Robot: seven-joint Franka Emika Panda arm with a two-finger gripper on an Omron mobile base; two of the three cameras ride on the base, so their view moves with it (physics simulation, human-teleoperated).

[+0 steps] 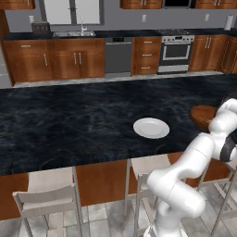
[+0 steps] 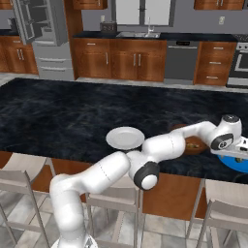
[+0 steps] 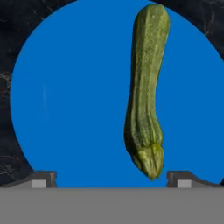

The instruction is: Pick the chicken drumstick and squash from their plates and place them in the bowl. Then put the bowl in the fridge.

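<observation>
Squash [image 3: 146, 92] on blue plate [image 3: 74, 87] | end effector [image 3: 111, 179] spread, above | bowl [image 1: 202, 114] beside

Striped green squash [image 3: 146, 92], blue plate [image 3: 70, 96]

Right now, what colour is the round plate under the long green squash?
Bright blue; the round blue plate under the long green squash shows best in the hand view.

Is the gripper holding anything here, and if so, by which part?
Nothing is held. The gripper is open above the squash, which lies untouched on the blue plate.
</observation>
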